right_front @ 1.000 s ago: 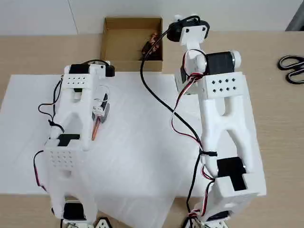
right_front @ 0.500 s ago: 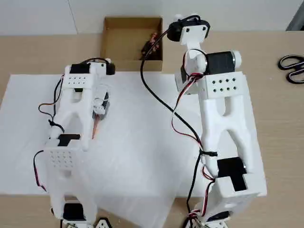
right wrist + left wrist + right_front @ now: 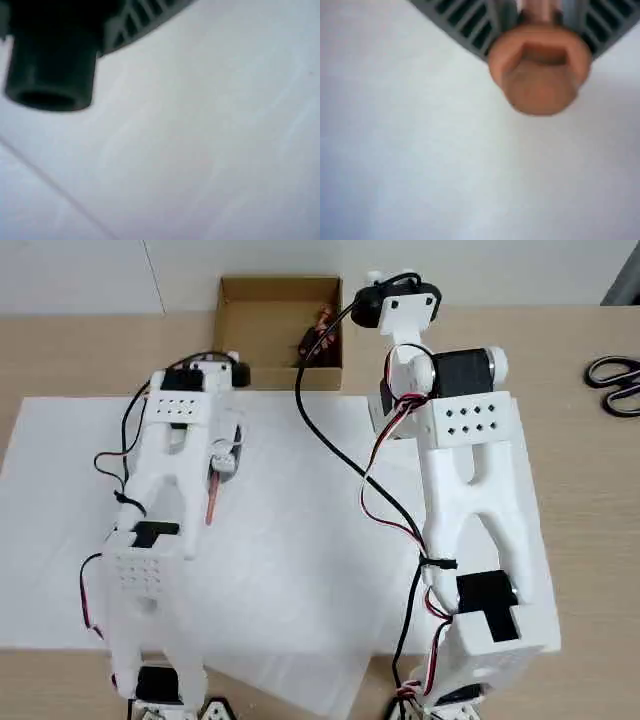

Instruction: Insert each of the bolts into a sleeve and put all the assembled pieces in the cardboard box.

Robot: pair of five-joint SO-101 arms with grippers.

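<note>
Shifted toward cardboard box (image 3: 250, 335): left gripper (image 3: 540, 12), clamped on one bolt (image 3: 540, 75) lying along arm, head facing back. Clamped on one sleeve (image 3: 50, 70), open end showing: right gripper (image 3: 70, 25).

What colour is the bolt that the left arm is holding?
Orange-brown. The bolt shows best in the left wrist view.

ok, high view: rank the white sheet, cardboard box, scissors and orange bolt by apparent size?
1. white sheet, by far the largest
2. cardboard box
3. scissors, cut off by the frame edge, so only the visible part counts
4. orange bolt, a thin sliver, its upper end hidden under the arm
</note>
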